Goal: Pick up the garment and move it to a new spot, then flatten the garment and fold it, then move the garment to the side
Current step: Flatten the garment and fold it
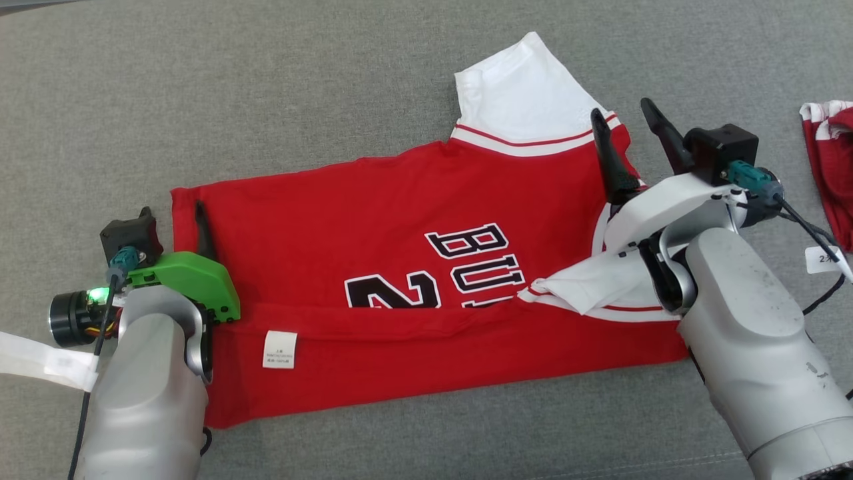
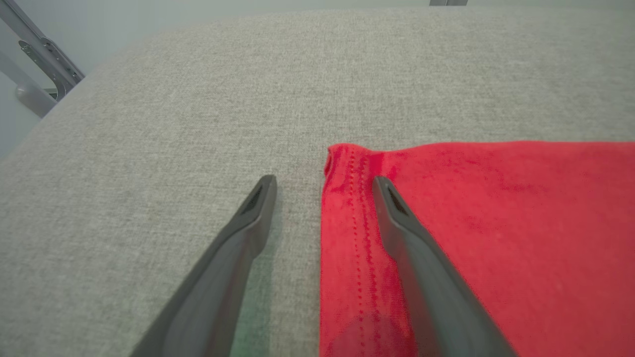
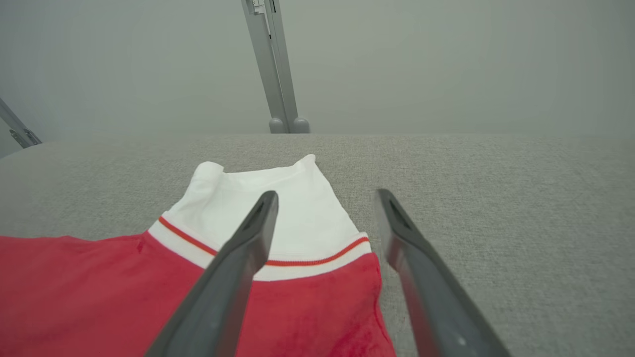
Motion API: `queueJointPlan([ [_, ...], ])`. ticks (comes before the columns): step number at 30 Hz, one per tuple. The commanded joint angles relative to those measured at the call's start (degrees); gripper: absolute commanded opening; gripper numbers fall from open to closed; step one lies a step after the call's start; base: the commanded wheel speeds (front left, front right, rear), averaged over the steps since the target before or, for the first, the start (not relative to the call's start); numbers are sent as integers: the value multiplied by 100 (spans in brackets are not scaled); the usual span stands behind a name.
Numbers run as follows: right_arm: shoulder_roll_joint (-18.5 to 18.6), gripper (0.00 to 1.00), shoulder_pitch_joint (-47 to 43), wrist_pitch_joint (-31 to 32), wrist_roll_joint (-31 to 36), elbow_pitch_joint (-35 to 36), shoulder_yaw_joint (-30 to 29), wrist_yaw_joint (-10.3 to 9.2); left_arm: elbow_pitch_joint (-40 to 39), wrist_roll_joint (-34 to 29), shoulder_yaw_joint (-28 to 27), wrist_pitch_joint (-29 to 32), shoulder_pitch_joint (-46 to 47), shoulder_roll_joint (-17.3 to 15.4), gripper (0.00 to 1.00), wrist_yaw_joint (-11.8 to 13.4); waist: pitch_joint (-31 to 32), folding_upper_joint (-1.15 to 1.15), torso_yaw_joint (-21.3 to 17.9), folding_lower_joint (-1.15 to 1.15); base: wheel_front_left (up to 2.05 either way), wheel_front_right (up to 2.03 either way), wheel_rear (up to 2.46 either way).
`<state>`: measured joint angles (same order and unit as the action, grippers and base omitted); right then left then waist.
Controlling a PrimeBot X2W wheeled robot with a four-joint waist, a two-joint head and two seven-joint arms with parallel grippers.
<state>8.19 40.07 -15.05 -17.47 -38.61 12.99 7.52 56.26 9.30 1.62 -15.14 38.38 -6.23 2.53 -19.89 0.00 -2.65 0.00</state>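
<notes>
The garment [image 1: 373, 227] is a red jersey with black-and-white lettering, lying flat on the grey fabric surface [image 1: 266, 87]. Its near edge is folded up over the lettering. One white sleeve [image 1: 526, 93] points away from me, and the other [image 1: 593, 283] is tucked in at the right. My left gripper [image 1: 183, 220] is open at the jersey's left hem. In the left wrist view the gripper [image 2: 323, 182] straddles the hem corner of the garment [image 2: 496, 223]. My right gripper [image 1: 623, 111] is open above the far shoulder seam; the right wrist view has it [image 3: 327, 195] over the sleeve [image 3: 297, 208].
A second red-and-white cloth [image 1: 830, 160] lies at the right edge, with a white tag [image 1: 823, 259] and a black cable near it. A white strip [image 1: 40, 360] crosses the lower left. A metal post [image 3: 278, 64] stands beyond the surface's far edge.
</notes>
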Motion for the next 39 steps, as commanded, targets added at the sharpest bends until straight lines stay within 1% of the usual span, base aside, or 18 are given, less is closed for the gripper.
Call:
queueJointPlan([
  [1, 64, 100, 126, -16, -34, -44, 34, -8, 31, -64, 13, 8, 145, 4, 51, -30, -77, 0, 42, 0, 0, 0, 0],
  [2, 80, 100, 180, -16, -45, -82, 57, -8, 32, -84, 30, 8, 152, 13, 28, -44, -99, 0, 60, 0, 0, 0, 0],
  [3, 109, 100, 260, -16, -58, -131, 86, -7, 15, -106, 56, 8, 157, 21, 0, -51, -126, 0, 86, 0, 0, 0, 0],
  [9, 273, 100, 856, -12, -115, -592, 208, -7, -213, -141, 152, 6, 279, 98, 0, -149, -297, 0, 300, 0, 0, 0, 0],
  [12, 314, 100, 1226, 10, -74, -845, 267, -8, -488, -223, 253, 5, 311, 152, 0, -190, -409, 0, 428, 0, 0, 0, 0],
  [19, 382, 100, 1943, 313, -20, -1559, 301, -8, -830, -257, 466, 5, 360, 276, 0, -244, -690, 0, 780, 0, 0, 0, 0],
  [25, 507, 100, 2410, 776, -54, -2205, 358, -8, -1058, -128, 711, 5, 432, 318, 0, -265, -936, 0, 1119, 0, 0, 0, 0],
  [27, 577, 100, 2562, 869, 18, -2400, 397, -8, -1134, 21, 860, 5, 453, 321, 0, -279, -992, 0, 1202, 0, 0, 0, 0],
  [29, 625, 100, 2666, 940, 50, -2602, 404, -8, -1191, 130, 1017, 5, 466, 323, 0, -244, -1030, 0, 1268, 0, 0, 0, 0],
  [32, 596, 100, 2768, 1004, 77, -2834, 453, -7, -1242, 304, 1217, 5, 467, 321, 0, -171, -1049, 0, 1321, 0, 0, 0, 0],
  [33, 586, 90, 2784, 1003, 74, -2886, 471, -8, -1257, 341, 1254, 5, 470, 320, 0, -139, -1050, 0, 1327, 0, 0, 0, 0],
  [34, 574, 45, 2786, 992, 64, -2939, 492, -7, -1293, 373, 1289, 5, 470, 321, 0, -119, -1046, 0, 1331, 0, 0, 0, 0],
  [35, 569, 9, 2788, 971, 69, -2969, 529, -7, -1314, 374, 1312, 5, 460, 321, 0, -89, -1039, 0, 1327, 0, 0, 0, 0],
  [36, 586, 0, 2798, 953, 77, -3005, 556, -7, -1327, 382, 1329, 5, 441, 320, 0, -68, -1024, 0, 1315, 0, 0, 0, 0],
  [39, 676, 0, 2857, 762, 91, -3061, 570, -9, -1370, 389, 1320, 5, 393, 318, 0, -17, -962, 0, 1267, 0, 0, 0, 0],
])
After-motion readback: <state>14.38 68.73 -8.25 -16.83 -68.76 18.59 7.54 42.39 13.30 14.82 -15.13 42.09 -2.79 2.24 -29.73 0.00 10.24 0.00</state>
